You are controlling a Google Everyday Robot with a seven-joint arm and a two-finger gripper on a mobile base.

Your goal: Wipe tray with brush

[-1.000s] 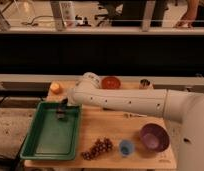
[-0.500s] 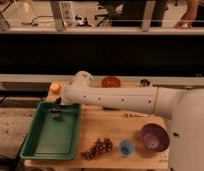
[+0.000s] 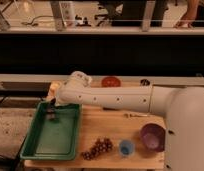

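The white arm reaches from the right across the wooden counter, and its hand hangs well above the far end of the green tray, which sits at the counter's left edge. The dark gripper shows at the arm's end, above the tray near its far wall. Whether the hand grips the brush cannot be told. A purple bowl, a blue cup and a bunch of dark grapes lie to the tray's right.
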